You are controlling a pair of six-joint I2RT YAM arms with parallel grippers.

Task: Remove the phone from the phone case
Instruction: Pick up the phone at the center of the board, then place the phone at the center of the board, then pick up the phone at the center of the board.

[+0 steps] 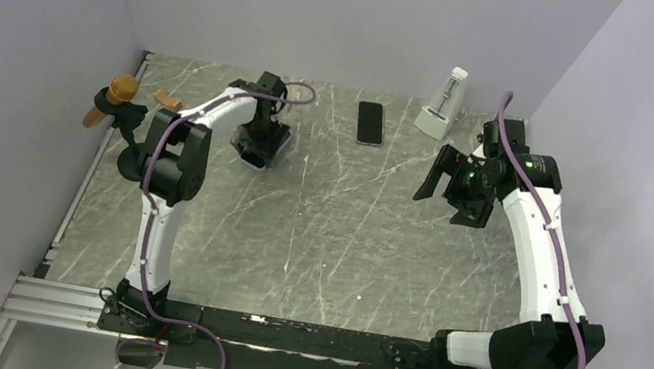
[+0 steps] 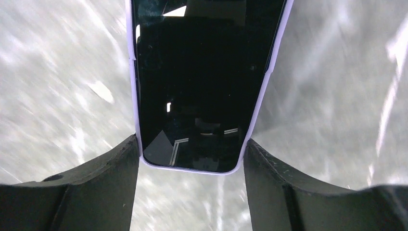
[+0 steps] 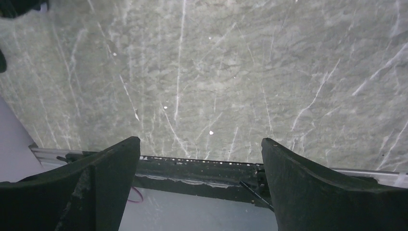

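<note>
My left gripper (image 1: 257, 146) is at the back left of the table, shut on the pale lavender phone case (image 2: 186, 169). In the left wrist view both fingers (image 2: 115, 173) press the case's long sides near its rounded end. A glossy black face (image 2: 202, 82) fills the case's rim; I cannot tell whether it is a screen or the case's inside. A black phone (image 1: 370, 123) lies flat on the table at the back centre, apart from both grippers. My right gripper (image 1: 448, 192) hovers open and empty at the back right; its wrist view (image 3: 199, 144) shows bare table and the rail at its near edge between the fingers.
A white metronome-like object (image 1: 442, 105) stands at the back right, near the phone. A wooden tool (image 1: 115, 96) on a black stand and a small orange piece (image 1: 167, 101) are at the left wall. A metal rail (image 1: 276, 333) runs along the near edge.
</note>
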